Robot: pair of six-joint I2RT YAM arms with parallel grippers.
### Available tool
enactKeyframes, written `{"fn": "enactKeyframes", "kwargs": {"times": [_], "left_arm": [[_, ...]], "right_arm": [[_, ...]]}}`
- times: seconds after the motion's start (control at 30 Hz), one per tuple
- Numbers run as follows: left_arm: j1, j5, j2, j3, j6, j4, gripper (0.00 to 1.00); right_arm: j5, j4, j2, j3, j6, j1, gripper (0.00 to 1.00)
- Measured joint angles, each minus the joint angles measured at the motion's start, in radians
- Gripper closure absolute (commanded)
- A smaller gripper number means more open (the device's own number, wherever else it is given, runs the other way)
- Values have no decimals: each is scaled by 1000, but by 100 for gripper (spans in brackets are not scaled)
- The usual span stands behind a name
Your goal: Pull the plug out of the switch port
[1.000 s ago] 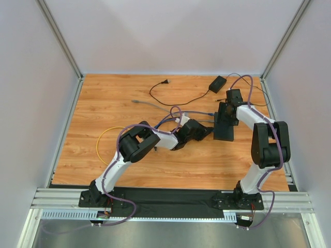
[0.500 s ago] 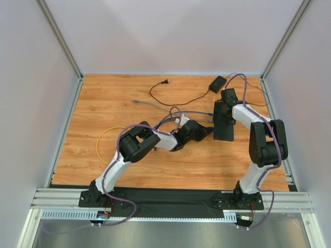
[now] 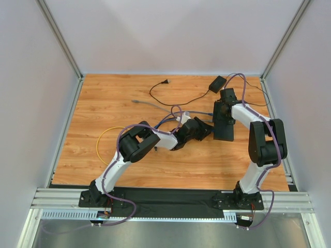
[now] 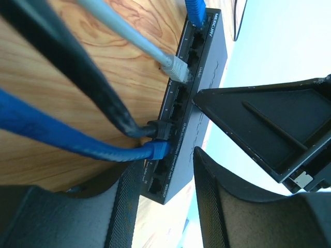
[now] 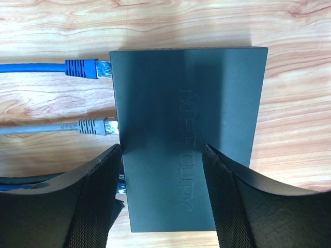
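Observation:
The black switch (image 3: pixel 224 129) lies right of centre, its port row facing left. In the left wrist view the switch (image 4: pixel 204 77) carries a blue plug (image 4: pixel 195 11), a grey plug (image 4: pixel 176 68), a black plug (image 4: pixel 158 129) and another blue plug (image 4: pixel 156 150). My left gripper (image 4: pixel 164 178) is open, its jaws either side of the switch's near port corner, just below the lower blue plug. In the top view it (image 3: pixel 207 129) sits against the switch's left edge. My right gripper (image 5: pixel 163 201) is open above the switch (image 5: pixel 176 93), one finger over the port edge. Nothing is held.
A small black power adapter (image 3: pixel 217 82) with a thin cord ending in a wall plug (image 3: pixel 165 81) lies at the back. A yellow cable loop (image 3: pixel 103 137) lies at the left, and a loose grey cable end (image 3: pixel 137 102) is left of centre. Grey walls enclose the table.
My right gripper has moved a little left and back, settling over the switch's far end. My left gripper has opened partway at the port side.

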Motion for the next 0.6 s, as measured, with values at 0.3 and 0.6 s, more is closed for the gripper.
{"fn": "enactKeyframes", "kwargs": {"times": [0.3,0.6], "left_arm": [[7,28,8,30,-14,-51,55],[18,61,28,52,-47,-59,63]], "right_arm": [[-1,2,0,0,0,0,36],[-5,2,0,2,0,-2,37]]}}
